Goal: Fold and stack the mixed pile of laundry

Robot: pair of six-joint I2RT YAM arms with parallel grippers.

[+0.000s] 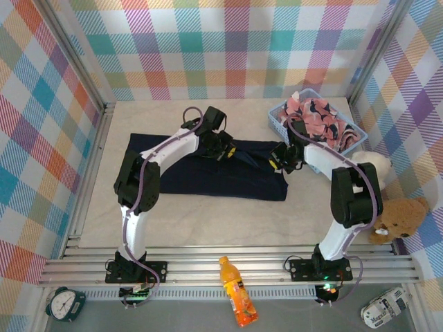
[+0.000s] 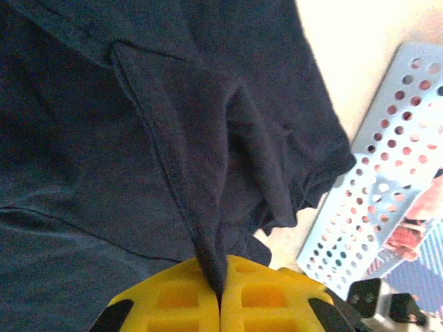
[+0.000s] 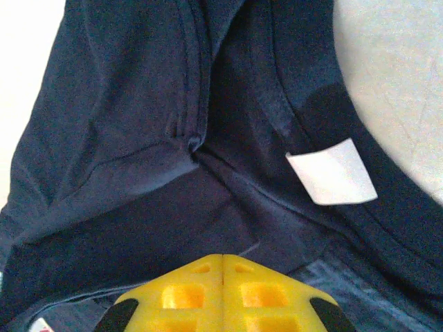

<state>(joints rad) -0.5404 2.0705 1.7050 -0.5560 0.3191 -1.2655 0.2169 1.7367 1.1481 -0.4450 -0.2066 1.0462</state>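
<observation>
A navy T-shirt lies spread flat over the middle of the pale table (image 1: 208,221), from about 9 o'clock to a little past the centre.

The left gripper (image 1: 225,149) stands on its far edge, near 12 o'clock of the cloth. In the left wrist view its yellow fingers (image 2: 173,301) are pressed together, with a raised ridge of the navy cloth pinched between them.

The right gripper (image 1: 277,160) is at the right end of the T-shirt, about 3 o'clock of the cloth. In the right wrist view its yellow fingers (image 3: 270,294) look closed against each other. I cannot tell if any cloth is caught there. A white label (image 3: 332,171) shows on the fabric just beyond them.

At 1 o'clock of the table stands a light blue basket (image 1: 275,116), and the pink printed garment (image 1: 315,117) lies inside it.
</observation>
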